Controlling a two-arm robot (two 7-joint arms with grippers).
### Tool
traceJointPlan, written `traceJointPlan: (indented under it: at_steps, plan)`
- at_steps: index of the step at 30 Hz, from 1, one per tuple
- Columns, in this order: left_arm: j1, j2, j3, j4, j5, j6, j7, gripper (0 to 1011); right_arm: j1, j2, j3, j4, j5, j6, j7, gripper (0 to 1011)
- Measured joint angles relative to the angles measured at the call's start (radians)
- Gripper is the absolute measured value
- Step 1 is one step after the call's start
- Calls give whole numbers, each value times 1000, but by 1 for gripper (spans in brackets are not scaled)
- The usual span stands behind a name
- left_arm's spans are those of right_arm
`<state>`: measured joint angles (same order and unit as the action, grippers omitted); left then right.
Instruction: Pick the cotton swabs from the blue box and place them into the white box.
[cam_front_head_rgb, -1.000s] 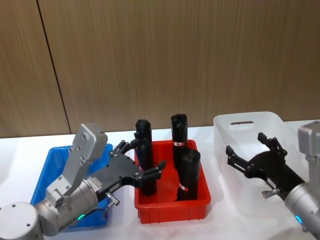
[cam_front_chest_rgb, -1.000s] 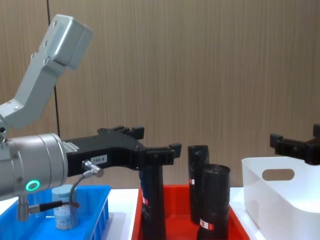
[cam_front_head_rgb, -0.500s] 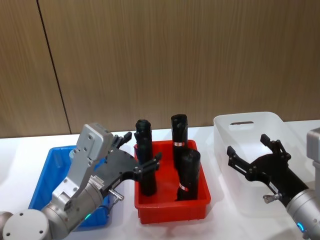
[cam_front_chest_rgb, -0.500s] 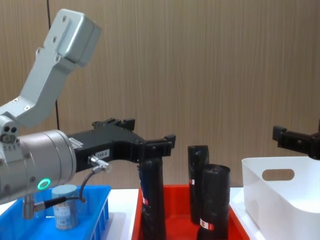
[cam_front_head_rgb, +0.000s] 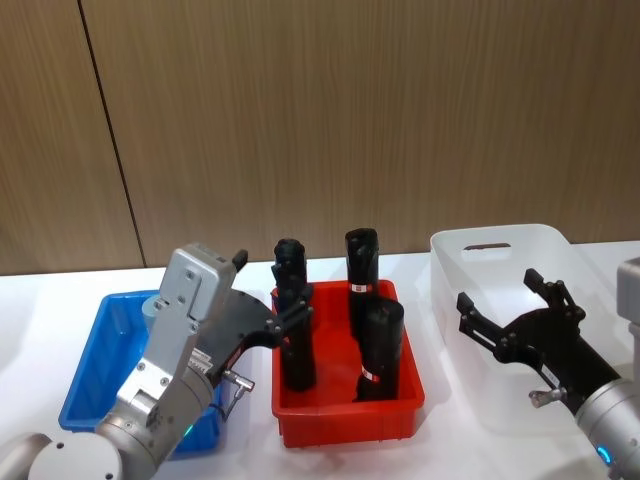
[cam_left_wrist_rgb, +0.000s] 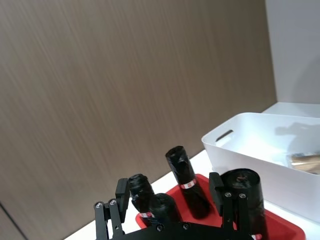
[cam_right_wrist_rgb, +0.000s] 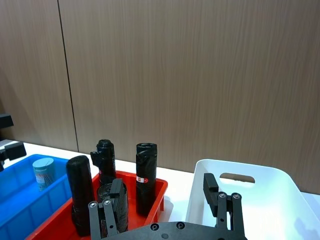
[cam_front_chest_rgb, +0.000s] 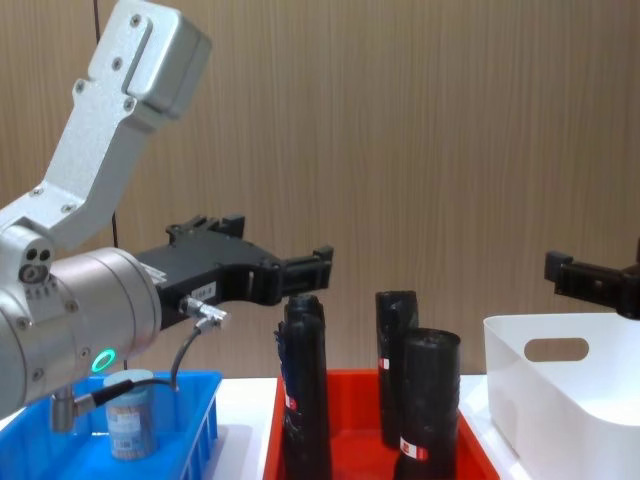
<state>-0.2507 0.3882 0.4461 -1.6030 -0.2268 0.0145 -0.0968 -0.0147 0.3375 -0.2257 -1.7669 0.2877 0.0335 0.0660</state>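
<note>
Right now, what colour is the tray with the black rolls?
The tray is red, best seen in the head view.

I see glossy moulded plastic in the blue box (cam_front_head_rgb: 100, 345) at lower left and the red tray (cam_front_head_rgb: 345, 425) at centre. The white box (cam_front_head_rgb: 447, 300) at right is smooth, faintly translucent plastic. The black rolls (cam_front_head_rgb: 362, 270) look shiny and crinkled (a film wrap, seemingly). The wall (cam_front_head_rgb: 350, 120) behind shows matt wood grain.
</note>
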Motion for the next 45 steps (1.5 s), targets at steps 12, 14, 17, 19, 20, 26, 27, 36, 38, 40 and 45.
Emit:
traceJointPlan:
  at_steps: [12,14,17,19,20,26,27,36,38,40,45]
  plan:
    - [14,-7,9,-24,26,-1,84,1004,0,0,0,0,0,1,1,1002]
    - [14,-7,9,-24,27,-1,85,1004,0,0,0,0,0,1,1,1002]
    - [14,-7,9,-24,27,-1,86,1004,0,0,0,0,0,1,1,1002]
    - [14,-7,9,-24,27,-1,86,1004,0,0,0,0,0,1,1,1002]
    - [14,-7,9,-24,27,-1,86,1004,0,0,0,0,0,1,1,1002]
    - [14,-6,9,-24,27,-1,86,1004,1,0,1,1,0,3,5,1002]
    - [14,-6,9,-24,27,-1,86,1004,1,0,1,1,0,4,7,1002]
    - [14,-6,8,-24,26,-1,86,1004,12,3,5,3,14,34,48,1002]
    - [13,-6,8,-24,26,-1,86,1004,18,4,6,4,18,48,64,1002]
    - [13,-6,8,-24,26,-1,86,1004,22,5,7,5,22,59,78,1002]
    - [13,-6,8,-23,26,-1,86,1004,44,7,9,15,32,107,129,1002]
